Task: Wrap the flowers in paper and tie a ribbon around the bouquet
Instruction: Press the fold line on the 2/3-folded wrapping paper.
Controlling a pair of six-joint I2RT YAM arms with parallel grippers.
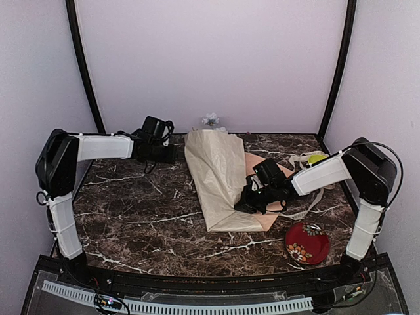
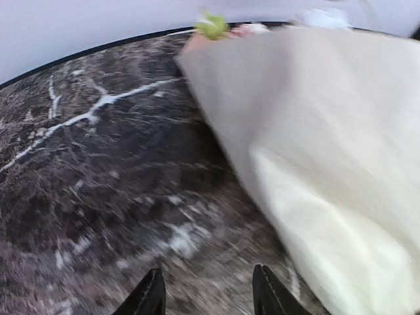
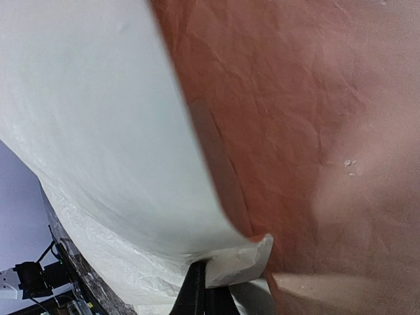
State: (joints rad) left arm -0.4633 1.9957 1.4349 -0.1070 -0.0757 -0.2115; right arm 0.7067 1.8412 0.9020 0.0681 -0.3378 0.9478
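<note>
The paper [image 1: 220,177] lies in the middle of the table [image 1: 131,223], folded over itself cream side up, with a peach flap showing on the right. The flowers [image 1: 210,119] peek out beyond its far end. My right gripper [image 3: 207,289] has its jaws pressed together on the curled cream edge at the fold's near right. My left gripper [image 2: 207,295] hovers with jaws spread and nothing between them, just left of the sheet's far part. I judge the sheet light, thin and floppy, quick to crease or tear, and likely to slide on the table. I should pinch it gently at edges and corners, never mid-sheet.
</note>
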